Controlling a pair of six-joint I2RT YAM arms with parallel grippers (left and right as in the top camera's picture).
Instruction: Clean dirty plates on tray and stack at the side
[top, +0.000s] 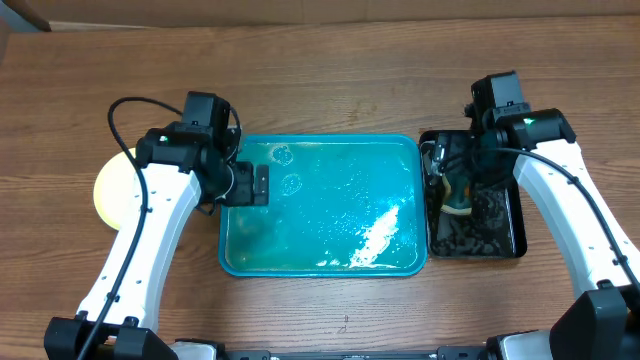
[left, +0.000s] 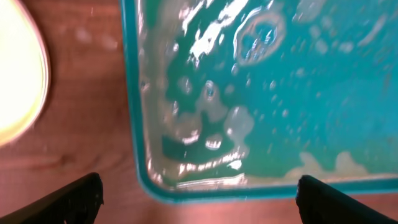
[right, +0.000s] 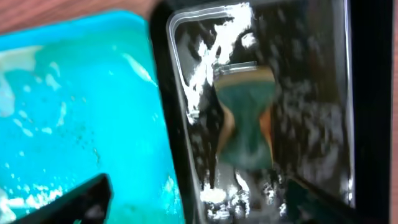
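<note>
- Two containers sit side by side on the wooden table (top: 320, 90): the big teal tray (top: 330, 210) in the middle and a smaller black tub (right: 166, 106) just beside its right edge.
- Water lies all over the tray, shining under the lights, with pale streaks of suds and a couple of ring-shaped bubble marks towards its far left corner.
- Inside the tub lies a green sponge (right: 245, 124) with a paler edge, pinched in at the waist, among white foam and dark wet specks.
- One pale yellow-green plate (top: 108, 190) rests flat on the table, left of the tray and apart from it. The left arm covers its right part from above. Whether other plates lie under it I cannot tell.
- Left gripper (top: 258, 185) hovers over the tray's left edge, jaws spread wide and holding nothing. Its fingers (left: 74, 199) show only as dark tips at the lower corners of the wrist view. The plate lies further left, well outside them.
- Right gripper (right: 198, 205) hangs over the tub's left side, jaws parted wide with nothing between them. The sponge lies loose in the tub just beyond the fingertips, and the yellow-green plate is well away across the tray.
</note>
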